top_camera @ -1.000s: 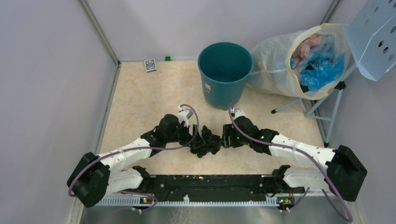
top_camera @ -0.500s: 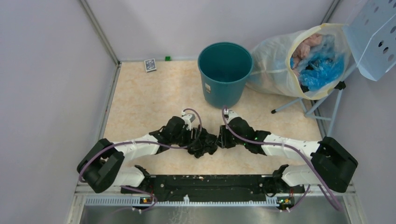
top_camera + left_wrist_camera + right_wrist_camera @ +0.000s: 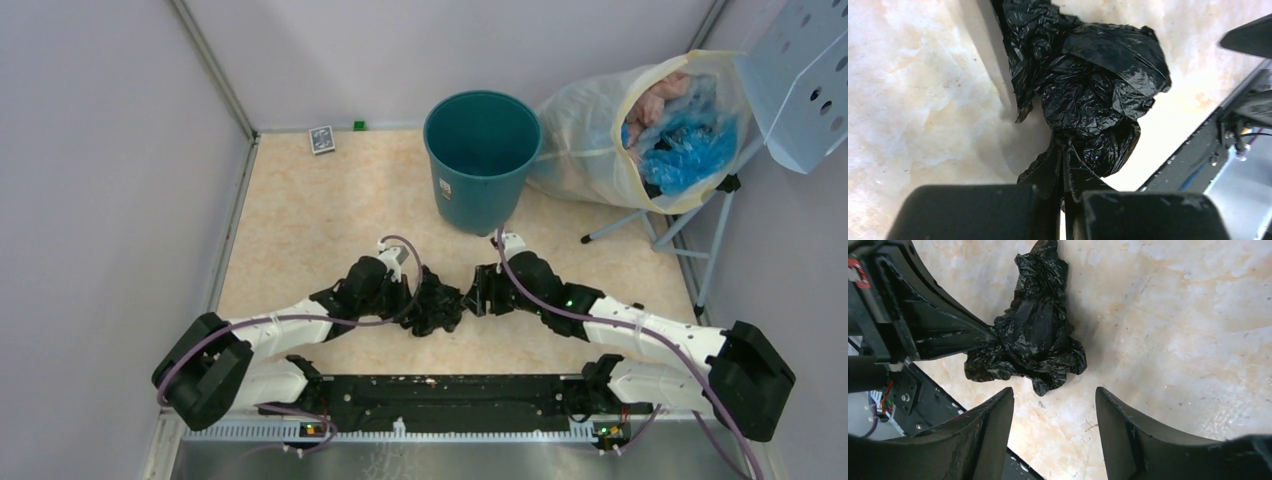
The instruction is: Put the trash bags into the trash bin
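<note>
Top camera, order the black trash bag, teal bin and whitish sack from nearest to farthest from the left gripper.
1. The black trash bag, pinched in the left gripper.
2. The teal bin, ahead, slightly right.
3. The whitish sack, far back right.

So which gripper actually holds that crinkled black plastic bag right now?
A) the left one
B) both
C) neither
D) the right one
A: the left gripper is shut on a fold of the crinkled black plastic bag, while the right gripper stands open without gripping it.
</note>
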You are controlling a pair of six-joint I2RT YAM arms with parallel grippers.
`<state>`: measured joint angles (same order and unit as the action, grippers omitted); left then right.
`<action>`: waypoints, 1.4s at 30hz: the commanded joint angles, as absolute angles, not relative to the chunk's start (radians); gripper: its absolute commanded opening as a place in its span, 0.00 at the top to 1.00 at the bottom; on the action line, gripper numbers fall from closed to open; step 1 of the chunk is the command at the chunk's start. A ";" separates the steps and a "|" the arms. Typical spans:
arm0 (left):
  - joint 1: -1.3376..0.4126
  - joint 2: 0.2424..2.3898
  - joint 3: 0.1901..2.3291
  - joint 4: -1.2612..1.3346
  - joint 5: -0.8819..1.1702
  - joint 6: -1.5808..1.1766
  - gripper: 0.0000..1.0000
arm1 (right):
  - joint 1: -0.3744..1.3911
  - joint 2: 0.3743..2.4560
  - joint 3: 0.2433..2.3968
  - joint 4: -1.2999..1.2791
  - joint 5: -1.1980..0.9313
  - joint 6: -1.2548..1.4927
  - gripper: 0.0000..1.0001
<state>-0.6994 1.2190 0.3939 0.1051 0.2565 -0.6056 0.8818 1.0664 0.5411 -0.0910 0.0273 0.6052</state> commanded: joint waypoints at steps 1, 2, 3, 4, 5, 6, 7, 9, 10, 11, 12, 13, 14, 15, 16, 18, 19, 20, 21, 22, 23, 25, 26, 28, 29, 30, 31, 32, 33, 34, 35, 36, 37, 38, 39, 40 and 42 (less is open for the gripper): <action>-0.690 1.157 0.367 0.220 0.330 -0.670 1.00 | 0.889 1.078 0.501 0.018 -0.056 0.605 0.37; -0.691 1.142 0.360 0.241 0.349 -0.689 1.00 | 0.889 1.084 0.490 0.045 -0.071 0.626 0.37; -0.690 1.123 0.350 0.271 0.367 -0.713 1.00 | 0.889 1.085 0.476 0.080 -0.085 0.641 0.36; -0.689 1.103 0.339 0.304 0.381 -0.748 1.00 | 0.890 1.085 0.465 0.107 -0.097 0.655 0.35; -0.688 1.084 0.329 0.347 0.393 -0.773 1.00 | 0.889 1.078 0.453 0.126 -0.100 0.668 0.34; -0.687 1.064 0.322 0.366 0.398 -0.795 1.00 | 0.889 1.071 0.443 0.139 -0.096 0.677 0.33; -0.685 1.048 0.320 0.379 0.402 -0.811 1.00 | 0.888 1.057 0.437 0.149 -0.093 0.684 0.32; -0.683 1.022 0.319 0.400 0.416 -0.832 1.00 | 0.890 1.033 0.428 0.161 -0.094 0.691 0.31; -0.681 1.013 0.320 0.412 0.429 -0.841 1.00 | 0.888 1.021 0.429 0.162 -0.097 0.695 0.31; -0.681 1.008 0.321 0.425 0.444 -0.848 1.00 | 0.888 1.009 0.431 0.163 -0.101 0.700 0.32; -0.681 1.006 0.324 0.439 0.460 -0.856 1.00 | 0.888 0.994 0.433 0.164 -0.105 0.708 0.35; -0.681 1.007 0.329 0.445 0.474 -0.860 1.00 | 0.888 0.979 0.439 0.161 -0.110 0.718 0.42; -0.681 1.007 0.334 0.446 0.482 -0.861 1.00 | 0.889 0.961 0.451 0.154 -0.112 0.726 0.54; -0.682 1.006 0.339 0.443 0.483 -0.860 1.00 | 0.889 0.943 0.459 0.143 -0.113 0.737 0.66; -0.680 1.003 0.344 0.429 0.471 -0.855 1.00 | 0.888 0.925 0.469 0.127 -0.114 0.747 0.78; -0.679 0.993 0.357 0.370 0.411 -0.838 1.00 | 0.888 0.883 0.495 0.057 -0.086 0.760 0.94; -0.677 0.988 0.367 0.316 0.360 -0.833 1.00 | 0.888 0.855 0.509 -0.027 -0.037 0.767 1.00; -0.674 0.986 0.382 0.258 0.304 -0.832 1.00 | 0.888 0.833 0.522 -0.087 0.005 0.768 1.00; -0.667 0.986 0.399 0.189 0.253 -0.826 1.00 | 0.888 0.817 0.535 -0.146 0.044 0.766 1.00; -0.657 0.988 0.415 0.129 0.216 -0.816 1.00 | 0.888 0.802 0.548 -0.206 0.085 0.759 1.00; -0.645 0.990 0.431 0.082 0.182 -0.806 1.00 | 0.888 0.792 0.561 -0.267 0.128 0.757 1.00; -0.618 0.990 0.444 0.018 0.154 -0.789 1.00 | 0.888 0.785 0.591 -0.384 0.216 0.760 1.00; -0.604 0.987 0.443 0.007 0.145 -0.787 1.00 | 0.888 0.786 0.605 -0.438 0.256 0.764 1.00; -0.569 0.983 0.430 -0.017 0.131 -0.787 1.00 | 0.888 0.786 0.623 -0.511 0.327 0.778 1.00; -0.553 0.981 0.416 -0.027 0.127 -0.785 1.00 | 0.888 0.782 0.626 -0.524 0.337 0.775 1.00; -0.530 0.981 0.407 -0.035 0.123 -0.785 1.00 | 0.888 0.777 0.626 -0.527 0.343 0.771 1.00; -0.511 0.979 0.398 -0.039 0.123 -0.783 1.00 | 0.888 0.772 0.626 -0.529 0.352 0.774 1.00; -0.496 0.978 0.389 -0.043 0.123 -0.783 1.00 | 0.888 0.764 0.625 -0.532 0.359 0.778 1.00; -0.482 0.976 0.382 -0.044 0.127 -0.783 1.00 | 0.888 0.757 0.624 -0.529 0.367 0.779 1.00; -0.474 0.974 0.376 -0.044 0.130 -0.782 1.00 | 0.888 0.749 0.623 -0.528 0.376 0.783 1.00; -0.470 0.973 0.372 -0.040 0.137 -0.778 1.00 | 0.888 0.744 0.621 -0.525 0.382 0.785 1.00; -0.469 0.973 0.371 -0.031 0.155 -0.769 0.99 | 0.888 0.740 0.618 -0.502 0.377 0.777 1.00; -0.469 0.974 0.369 -0.016 0.176 -0.755 0.98 | 0.888 0.740 0.613 -0.483 0.363 0.763 1.00; -0.469 0.978 0.371 -0.011 0.186 -0.743 0.97 | 0.888 0.744 0.613 -0.474 0.354 0.758 1.00; -0.469 0.982 0.377 -0.023 0.182 -0.738 0.96 | 0.888 0.750 0.614 -0.464 0.346 0.757 1.00; -0.468 0.985 0.384 -0.036 0.178 -0.731 0.96 | 0.888 0.759 0.612 -0.451 0.324 0.748 1.00; -0.469 0.988 0.399 -0.043 0.196 -0.696 0.96 | 0.888 0.785 0.609 -0.399 0.247 0.686 0.93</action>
<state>-0.4709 0.9905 0.3752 -0.0372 0.1699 -0.7673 0.8833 0.7570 0.5804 -0.4908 0.3195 0.7612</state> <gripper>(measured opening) 0.039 0.003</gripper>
